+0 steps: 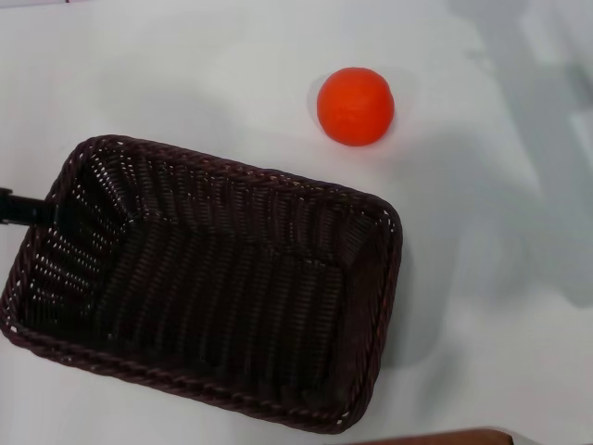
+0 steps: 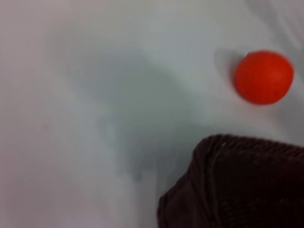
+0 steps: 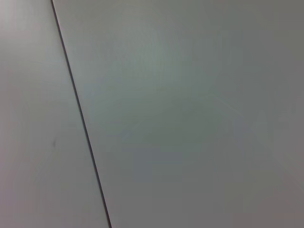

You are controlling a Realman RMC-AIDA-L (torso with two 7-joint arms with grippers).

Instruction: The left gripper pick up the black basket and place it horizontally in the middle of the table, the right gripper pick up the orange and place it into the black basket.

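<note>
The black basket [image 1: 208,283] lies on the white table [image 1: 491,306], skewed, its long side running from upper left to lower right, and nothing is in it. The orange [image 1: 355,106] rests on the table just beyond the basket's far right corner, apart from it. My left gripper [image 1: 23,209] shows only as a slim black bar at the picture's left edge, reaching the basket's left short rim. The left wrist view shows a corner of the basket [image 2: 237,185] and the orange [image 2: 263,77]. My right gripper is out of view.
A brown object with a rounded end shows at the bottom, near the basket's near right corner. The right wrist view shows only a pale surface crossed by a thin dark seam [image 3: 80,118].
</note>
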